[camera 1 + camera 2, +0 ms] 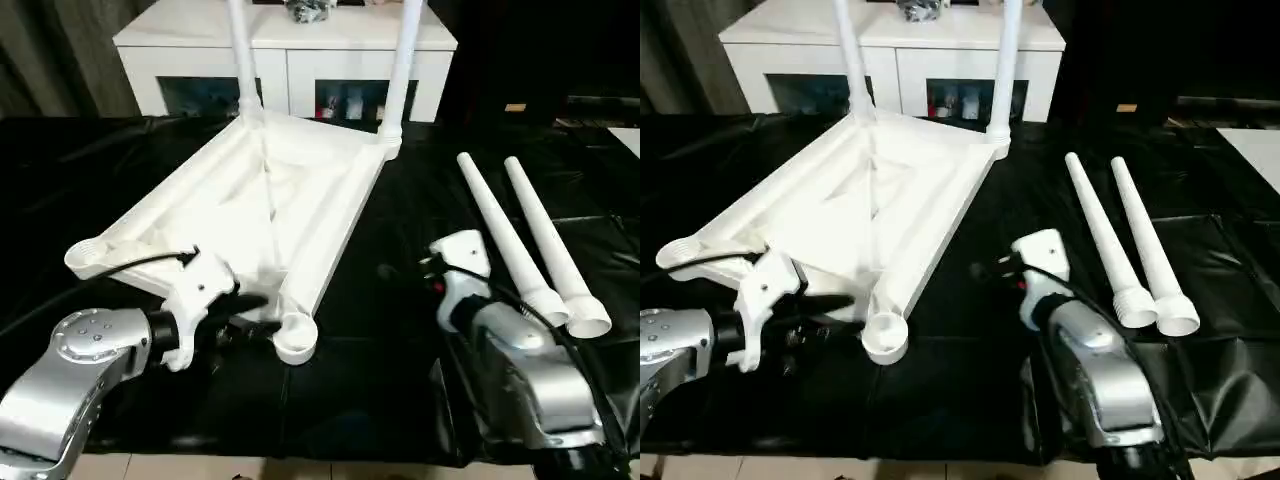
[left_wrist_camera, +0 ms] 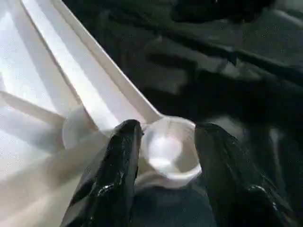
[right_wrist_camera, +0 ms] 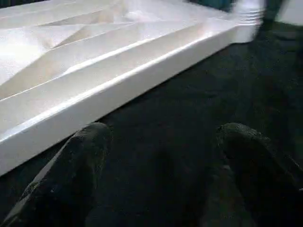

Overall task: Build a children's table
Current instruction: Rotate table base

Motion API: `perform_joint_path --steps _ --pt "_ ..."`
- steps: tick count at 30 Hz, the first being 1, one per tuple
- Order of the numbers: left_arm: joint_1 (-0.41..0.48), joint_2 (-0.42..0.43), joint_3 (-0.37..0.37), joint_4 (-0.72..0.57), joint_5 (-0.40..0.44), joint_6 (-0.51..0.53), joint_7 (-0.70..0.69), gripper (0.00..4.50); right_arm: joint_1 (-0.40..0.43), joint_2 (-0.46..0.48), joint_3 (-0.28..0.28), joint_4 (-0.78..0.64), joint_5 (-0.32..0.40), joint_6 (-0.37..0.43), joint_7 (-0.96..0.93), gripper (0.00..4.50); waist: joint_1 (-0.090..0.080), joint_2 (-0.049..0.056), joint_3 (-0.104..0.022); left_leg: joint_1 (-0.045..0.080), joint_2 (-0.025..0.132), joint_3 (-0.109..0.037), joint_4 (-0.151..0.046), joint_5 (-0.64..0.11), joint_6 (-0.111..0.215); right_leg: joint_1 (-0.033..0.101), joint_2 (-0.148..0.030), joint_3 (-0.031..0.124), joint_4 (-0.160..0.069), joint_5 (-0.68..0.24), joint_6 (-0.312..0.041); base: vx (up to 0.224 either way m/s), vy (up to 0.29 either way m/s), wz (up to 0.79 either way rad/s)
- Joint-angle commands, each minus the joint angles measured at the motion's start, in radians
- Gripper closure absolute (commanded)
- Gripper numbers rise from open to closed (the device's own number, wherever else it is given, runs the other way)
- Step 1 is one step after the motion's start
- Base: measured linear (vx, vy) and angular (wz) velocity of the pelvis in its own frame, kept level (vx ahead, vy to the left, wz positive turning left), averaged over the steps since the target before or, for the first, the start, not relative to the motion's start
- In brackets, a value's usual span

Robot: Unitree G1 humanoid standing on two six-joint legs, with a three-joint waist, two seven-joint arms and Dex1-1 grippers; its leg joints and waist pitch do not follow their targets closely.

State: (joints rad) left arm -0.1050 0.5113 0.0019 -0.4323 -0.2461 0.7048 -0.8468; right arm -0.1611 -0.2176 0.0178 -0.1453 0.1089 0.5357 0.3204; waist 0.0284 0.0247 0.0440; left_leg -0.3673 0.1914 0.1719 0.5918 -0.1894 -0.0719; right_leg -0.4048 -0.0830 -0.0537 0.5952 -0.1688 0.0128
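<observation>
The children's table top [image 1: 300, 170] lies upside down on the black-covered surface, ribbed side up. Two white legs [image 1: 240, 60] [image 1: 400, 70] stand screwed into its far corners. Two loose legs [image 1: 500, 235] [image 1: 550, 240] lie side by side at the right. My left gripper [image 2: 165, 130] is partly open at the empty round corner socket [image 2: 170, 151] at the top's near right corner, one black finger on each side. My right gripper [image 3: 158, 137] is open just above the black cover, beside the top's long right edge [image 3: 118, 80], with nothing between its fingers.
A white cabinet [image 1: 290, 40] with glass-fronted compartments stands behind the work surface. The top's near left corner socket [image 1: 90, 255] is also empty. Black cover [image 1: 380, 330] lies bare between the top and the loose legs.
</observation>
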Motion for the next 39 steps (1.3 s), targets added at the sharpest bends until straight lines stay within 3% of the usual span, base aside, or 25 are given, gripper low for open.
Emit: perform_joint_path --steps 1,2,4,5,6,9,14,19,22,35,37,39 --pt "-0.062 -0.063 0.057 0.045 0.011 -0.088 0.11 2.34 -0.006 0.007 -0.029 -0.04 -0.014 0.005 -0.051 0.44 -0.003 0.009 -0.051 0.017 0.022 -0.005 -0.082 -0.33 -0.036 0.027 -0.031 0.038 -0.079 -0.303 -0.154 0.0 0.0 0.0" --pt "-0.07 -0.076 0.065 0.054 0.011 -0.099 0.13 2.34 -0.004 0.006 -0.03 -0.051 -0.014 0.011 -0.06 0.44 0.001 0.008 -0.05 0.019 0.019 -0.004 -0.081 -0.332 -0.036 0.026 -0.031 0.039 -0.08 -0.309 -0.152 0.0 0.0 0.0" --pt "-0.089 -0.111 0.059 0.091 0.047 -0.134 0.202 2.34 -0.008 0.022 -0.041 -0.058 0.007 0.017 -0.07 0.44 -0.004 0.009 -0.048 0.007 0.02 -0.009 -0.085 -0.329 -0.035 0.035 -0.03 0.041 -0.077 -0.315 -0.141 0.0 0.0 0.0" --pt "-0.115 -0.198 0.068 0.148 0.08 -0.166 0.335 2.34 -0.015 0.053 -0.058 -0.069 0.03 0.011 -0.092 0.44 -0.008 0.007 -0.05 0.01 0.022 -0.007 -0.082 -0.332 -0.034 0.032 -0.029 0.045 -0.079 -0.315 -0.128 0.0 0.0 0.0" --pt "-0.115 -0.198 0.068 0.148 0.08 -0.166 0.335 2.34 -0.015 0.053 -0.058 -0.069 0.03 0.011 -0.092 0.44 -0.006 0.006 -0.051 0.008 0.018 -0.009 -0.08 -0.323 -0.036 0.034 -0.03 0.043 -0.078 -0.316 -0.125 0.0 0.0 0.0" --pt "-0.124 -0.334 0.09 0.225 0.107 -0.227 0.517 2.34 -0.019 0.086 -0.066 -0.079 0.021 0.014 -0.129 0.44 -0.005 0.005 -0.054 0.005 0.018 -0.008 -0.078 -0.305 -0.029 0.035 -0.03 0.044 -0.082 -0.324 -0.114 0.0 0.0 0.0" --pt "-0.136 -0.399 0.07 0.26 0.164 -0.234 0.627 2.34 -0.01 0.094 -0.087 -0.059 -0.002 0.038 -0.182 0.44 -0.004 0.001 -0.056 0.002 0.019 -0.008 -0.077 -0.271 -0.017 0.036 -0.027 0.045 -0.079 -0.289 -0.107 0.0 0.0 0.0" --pt "-0.156 -0.401 0.059 0.301 0.214 -0.301 0.675 2.34 -0.016 0.087 -0.074 -0.058 -0.003 0.038 -0.175 0.44 0.001 0.003 -0.059 0.002 0.019 -0.009 -0.075 -0.248 -0.011 0.039 -0.028 0.045 -0.076 -0.234 -0.114 0.0 0.0 0.0" --pt "-0.165 -0.411 0.077 0.343 0.228 -0.318 0.731 2.34 -0.024 0.092 -0.035 -0.053 -0.034 0.019 -0.189 0.44 0.0 0.002 -0.059 0.002 0.018 -0.007 -0.072 -0.242 -0.011 0.04 -0.027 0.045 -0.073 -0.211 -0.128 0.0 0.0 0.0" --pt "-0.152 -0.423 0.031 0.348 0.242 -0.358 0.72 2.34 -0.054 0.104 -0.04 -0.03 -0.006 0.02 -0.18 0.44 0.002 -0.004 -0.058 0.003 0.02 -0.006 -0.072 -0.231 -0.002 0.04 -0.03 0.046 -0.073 -0.229 -0.129 0.0 0.0 0.0" --pt "-0.14 -0.41 -0.002 0.339 0.235 -0.359 0.683 2.34 -0.085 0.099 -0.036 0.016 -0.032 0.057 -0.203 0.44 0.0 -0.006 -0.058 0.001 0.018 -0.006 -0.072 -0.232 -0.002 0.039 -0.03 0.046 -0.072 -0.242 -0.131 0.0 0.0 0.0" --pt "-0.134 -0.389 -0.026 0.315 0.205 -0.35 0.617 2.29 -0.144 0.077 -0.065 0.098 -0.031 0.135 -0.21 0.27 0.0 0.003 -0.058 0.008 0.018 -0.005 -0.071 -0.236 -0.008 0.035 -0.03 0.047 -0.073 -0.247 -0.133 0.0 0.0 0.0"
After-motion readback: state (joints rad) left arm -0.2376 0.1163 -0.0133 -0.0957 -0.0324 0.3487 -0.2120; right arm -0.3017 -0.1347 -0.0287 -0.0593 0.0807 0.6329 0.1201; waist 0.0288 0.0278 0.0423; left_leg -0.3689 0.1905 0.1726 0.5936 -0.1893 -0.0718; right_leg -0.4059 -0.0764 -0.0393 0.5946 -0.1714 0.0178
